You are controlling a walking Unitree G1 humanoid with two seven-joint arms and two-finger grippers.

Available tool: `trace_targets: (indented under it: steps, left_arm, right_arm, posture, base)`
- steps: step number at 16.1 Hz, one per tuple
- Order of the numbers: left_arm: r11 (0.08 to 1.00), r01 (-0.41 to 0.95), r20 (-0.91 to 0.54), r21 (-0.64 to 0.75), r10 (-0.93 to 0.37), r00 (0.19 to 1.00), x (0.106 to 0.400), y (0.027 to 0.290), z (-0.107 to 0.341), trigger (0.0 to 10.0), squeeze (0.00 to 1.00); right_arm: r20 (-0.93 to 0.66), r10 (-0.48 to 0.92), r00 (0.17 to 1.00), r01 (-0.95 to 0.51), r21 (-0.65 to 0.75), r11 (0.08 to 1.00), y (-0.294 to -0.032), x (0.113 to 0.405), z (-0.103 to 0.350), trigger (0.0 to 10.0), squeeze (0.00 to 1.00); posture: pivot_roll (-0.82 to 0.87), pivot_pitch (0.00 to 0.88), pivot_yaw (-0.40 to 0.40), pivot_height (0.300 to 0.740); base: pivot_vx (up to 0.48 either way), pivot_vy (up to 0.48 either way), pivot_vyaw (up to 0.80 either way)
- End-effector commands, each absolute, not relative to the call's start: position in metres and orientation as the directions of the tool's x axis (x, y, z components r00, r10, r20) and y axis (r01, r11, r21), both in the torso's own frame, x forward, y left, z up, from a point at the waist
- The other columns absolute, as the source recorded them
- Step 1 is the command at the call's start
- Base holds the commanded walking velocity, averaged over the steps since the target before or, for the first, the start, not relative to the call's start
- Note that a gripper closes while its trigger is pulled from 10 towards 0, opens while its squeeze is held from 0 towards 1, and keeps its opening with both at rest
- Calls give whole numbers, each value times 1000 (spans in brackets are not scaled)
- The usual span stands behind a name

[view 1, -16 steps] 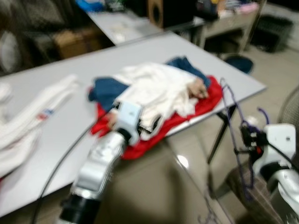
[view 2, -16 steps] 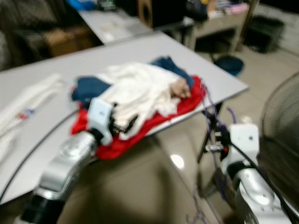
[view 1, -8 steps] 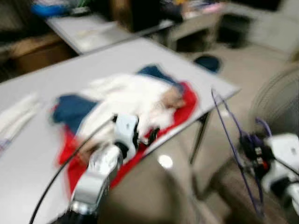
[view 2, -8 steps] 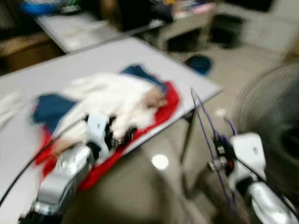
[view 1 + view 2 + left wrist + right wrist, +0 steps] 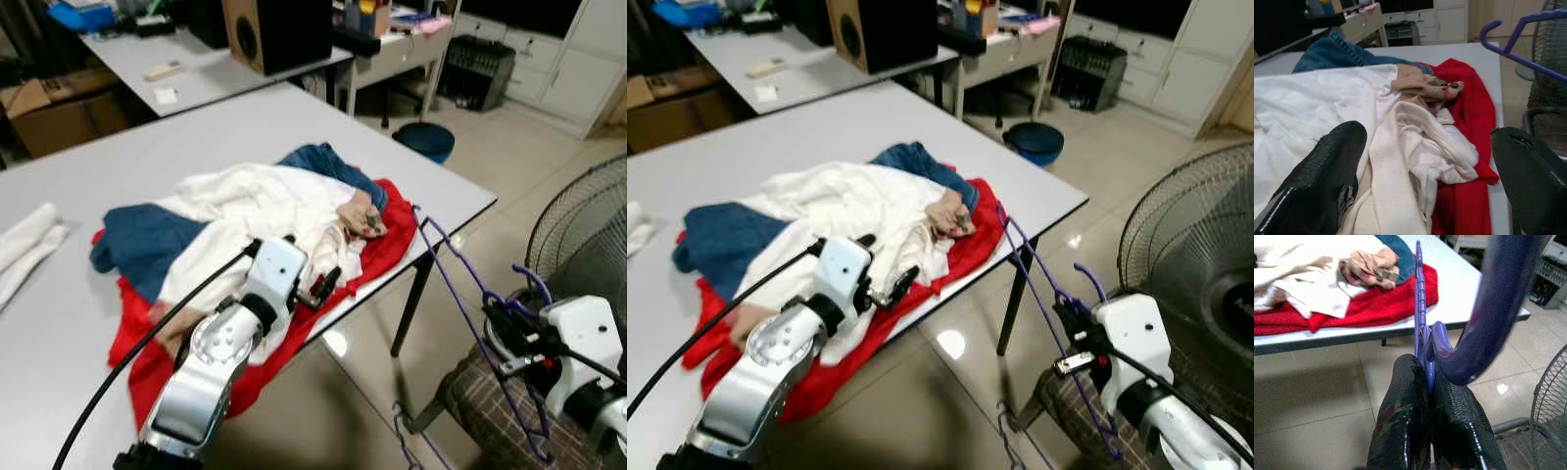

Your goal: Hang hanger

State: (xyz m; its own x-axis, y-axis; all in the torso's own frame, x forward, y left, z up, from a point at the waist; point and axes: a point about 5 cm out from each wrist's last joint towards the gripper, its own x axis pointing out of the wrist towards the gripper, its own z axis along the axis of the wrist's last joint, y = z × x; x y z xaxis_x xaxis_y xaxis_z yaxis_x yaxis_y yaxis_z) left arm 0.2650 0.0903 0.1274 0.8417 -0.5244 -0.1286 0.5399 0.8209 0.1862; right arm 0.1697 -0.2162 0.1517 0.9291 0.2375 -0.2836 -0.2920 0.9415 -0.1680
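Heaped clothes (image 5: pixel 265 220) cover the near corner of the grey table (image 5: pixel 147 147), reaching its edge. The table's far surface is bare. Open tiled floor (image 5: pixel 470 176) lies off the corner. A standing fan (image 5: pixel 1195 255) bounds the right side; a patterned seat (image 5: pixel 490 411) sits below.

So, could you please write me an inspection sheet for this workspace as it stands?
Surface: grey rectangular table, partly covered.
Job's things: purple plastic hanger, off the table's corner, above the tiled floor.
Clutter: heap of white, blue and red clothes; folded white cloth at the far left.
Grippers: left tool open over the heap; right tool shut on the hanger.
Cables: black cable along the left arm.
Surroundings: standing wire-cage fan, black speaker, second table.
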Motion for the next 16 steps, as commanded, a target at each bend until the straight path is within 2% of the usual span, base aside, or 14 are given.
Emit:
trace_targets:
  steps: [1, 2, 3, 5, 6, 7, 8, 9, 12, 16]
  left_arm:
    - [805, 570, -152, 166, -550, 821, 265, 89, 124, 10000, 1000]
    - [781, 601, -172, 170, -577, 799, 265, 84, 122, 10000, 1000]
    - [768, 609, -195, 196, -578, 792, 265, 82, 119, 10000, 949]
    - [757, 602, -244, 255, -552, 797, 267, 83, 113, 10000, 59]
    - [760, 588, -266, 274, -528, 806, 268, 85, 110, 10000, 0]
    - [773, 561, -295, 295, -485, 823, 269, 90, 106, 10000, 0]
    - [782, 535, -329, 319, -438, 837, 270, 95, 101, 2824, 0]
    - [792, 515, -351, 329, -403, 845, 271, 99, 97, 0, 0]
    - [815, 453, -380, 361, -315, 870, 274, 109, 94, 0, 0]
    - [831, 436, -369, 346, -306, 877, 273, 112, 96, 0, 0]
  right_arm:
    - [-265, 241, 934, -295, -189, 937, -220, 171, 156, 10000, 0]
    - [-271, 250, 930, -306, -188, 933, -221, 170, 156, 10000, 0]
    - [-273, 256, 927, -312, -187, 931, -221, 170, 156, 10000, 0]
    - [-277, 264, 924, -322, -191, 927, -221, 168, 157, 10000, 0]
    - [-281, 270, 921, -329, -190, 925, -220, 166, 157, 10000, 0]
    - [-284, 277, 918, -336, -186, 923, -220, 164, 157, 10000, 0]
    - [-295, 285, 912, -346, -183, 920, -220, 162, 156, 10000, 0]
    - [-302, 289, 908, -353, -184, 917, -220, 162, 155, 10000, 0]
    - [-312, 312, 898, -377, -177, 909, -218, 161, 154, 10000, 0]
    - [-332, 362, 871, -433, -168, 886, -216, 159, 153, 10000, 0]
  posture:
    - [-171, 7, 40, 740]
    - [-173, 6, 42, 740]
    - [-178, 9, 44, 740]
    - [-184, 12, 43, 740]
    - [-185, 17, 43, 740]
    - [-185, 22, 42, 740]
    - [-182, 30, 39, 740]
    - [-180, 36, 37, 740]
    - [-180, 42, 32, 740]
    - [-176, 42, 21, 740]
  base:
    - [0, 0, 0]
    - [0, 0, 0]
    - [0, 0, 0]
    - [0, 0, 0]
    - [0, 0, 0]
    - [0, 0, 0]
    - [0, 0, 0]
    - [0, 0, 0]
    - [0, 0, 0]
    - [0, 0, 0]
